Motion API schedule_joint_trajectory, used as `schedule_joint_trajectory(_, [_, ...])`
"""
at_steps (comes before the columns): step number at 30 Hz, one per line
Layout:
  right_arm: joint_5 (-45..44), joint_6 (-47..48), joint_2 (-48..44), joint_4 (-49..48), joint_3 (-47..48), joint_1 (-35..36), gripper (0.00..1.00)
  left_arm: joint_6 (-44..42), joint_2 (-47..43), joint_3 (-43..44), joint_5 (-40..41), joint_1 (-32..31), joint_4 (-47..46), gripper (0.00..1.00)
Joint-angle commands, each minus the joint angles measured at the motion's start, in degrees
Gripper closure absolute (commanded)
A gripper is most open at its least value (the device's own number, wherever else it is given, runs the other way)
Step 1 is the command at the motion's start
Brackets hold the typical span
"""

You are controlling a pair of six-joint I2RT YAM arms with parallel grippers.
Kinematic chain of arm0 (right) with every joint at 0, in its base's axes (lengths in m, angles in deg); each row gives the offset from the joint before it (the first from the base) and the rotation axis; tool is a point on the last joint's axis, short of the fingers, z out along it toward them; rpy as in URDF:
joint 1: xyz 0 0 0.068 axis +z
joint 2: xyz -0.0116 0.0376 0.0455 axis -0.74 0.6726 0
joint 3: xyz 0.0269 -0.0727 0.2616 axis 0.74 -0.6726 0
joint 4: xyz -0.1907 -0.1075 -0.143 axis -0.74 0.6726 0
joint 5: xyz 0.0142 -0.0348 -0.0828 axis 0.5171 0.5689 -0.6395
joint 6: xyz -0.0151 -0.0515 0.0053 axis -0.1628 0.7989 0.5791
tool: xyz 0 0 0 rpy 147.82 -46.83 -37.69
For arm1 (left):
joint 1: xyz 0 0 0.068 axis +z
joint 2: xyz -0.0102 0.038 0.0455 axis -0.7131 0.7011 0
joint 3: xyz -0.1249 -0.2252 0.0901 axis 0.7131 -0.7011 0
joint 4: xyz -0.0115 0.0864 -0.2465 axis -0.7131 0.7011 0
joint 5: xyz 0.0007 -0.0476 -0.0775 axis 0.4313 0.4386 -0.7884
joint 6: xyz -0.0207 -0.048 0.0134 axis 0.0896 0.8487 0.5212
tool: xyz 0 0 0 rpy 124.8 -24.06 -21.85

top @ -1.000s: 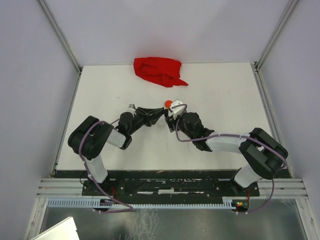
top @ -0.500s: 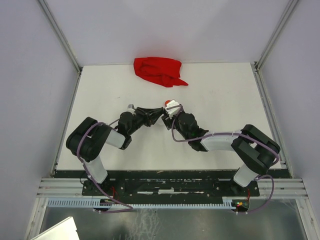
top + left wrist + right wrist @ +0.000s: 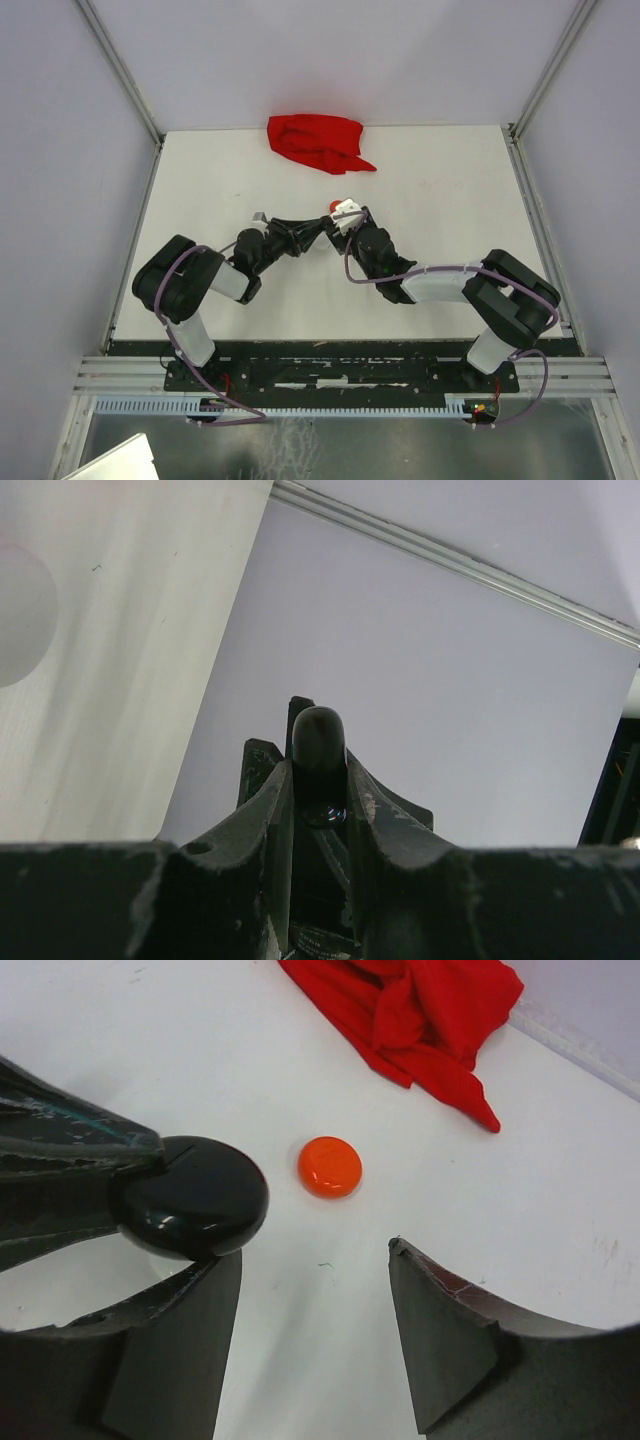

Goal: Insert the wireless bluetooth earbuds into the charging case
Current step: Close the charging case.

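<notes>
We see a white table (image 3: 450,200) walled in on three sides, with both arms bent inward so that their ends meet near its middle. The left arm (image 3: 190,275) reaches in from the left and the right arm (image 3: 470,285) from the right. A crumpled red cloth (image 3: 318,143) lies at the far edge, a little left of centre.

The left gripper (image 3: 318,780) has its two fingers drawn in tight on a black round case (image 3: 195,1198). In the left wrist view we see the case edge-on, a glossy rounded rim standing up between the finger pads. In the right wrist view the same fingers come in from the left and pinch it by its left side. A white round disc lies on the table under it.

The right gripper (image 3: 310,1255) stands with its fingers well apart and bare table between them; it holds nothing. The black case sits just beyond the tip of its left finger. We cannot tell whether the two touch.

An orange-red disc (image 3: 330,1166) lies flat on the table, just to the right of the black case and apart from it. It is on the far side of both grippers and on the near side of the cloth. Neither gripper touches it.

We cannot make out the earbuds in any view.
</notes>
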Motion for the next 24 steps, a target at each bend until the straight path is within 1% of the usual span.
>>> schedule_joint_trajectory(1, [-6.58,-3.4,-4.07,1.63,0.61,-0.26,0.31,-1.57,0.39,-0.33,-1.04,0.51,-2.44,0.97])
schedule_joint_trajectory(4, [-9.74,-10.79,-6.69,18.21,5.53,-0.92,0.28,-6.13,0.43,1.18,-0.83,2.19,0.88,0.97])
schedule_joint_trajectory(6, [-9.76,-13.29,-7.82,25.58,8.2,-1.57,0.26,-10.38,0.12,2.35,-0.01,3.57,4.26,0.97])
schedule_joint_trajectory(7, [-9.54,-14.09,-8.62,27.52,8.94,-1.76,0.25,-13.2,-0.16,3.02,0.68,4.24,6.39,0.97])
schedule_joint_trajectory(10, [-8.34,-15.25,-10.68,30.43,9.38,-2.25,0.26,-21.2,-1.67,5.07,3.52,6.1,14.87,0.97])
schedule_joint_trajectory(12, [-7.78,-15.55,-11.87,32.61,9.74,-2.49,0.25,-25.51,-2.89,6.91,7.28,7.16,20.95,0.97])
schedule_joint_trajectory(14, [-7.46,-15.61,-12.96,33.59,9.8,-2.61,0.25,-28.99,-3.37,8.19,9.76,7.69,24.75,0.97])
schedule_joint_trajectory(18, [-6.55,-15.72,-14.77,34.74,9.71,-3.04,0.25,-33.12,-1.37,12.18,12.55,9.21,28.62,0.97])
schedule_joint_trajectory(24, [-3.93,-17.37,-16.29,37.31,10.46,-3.8,0.25,-35.29,4.97,17.74,12.39,10.06,29.11,0.97])
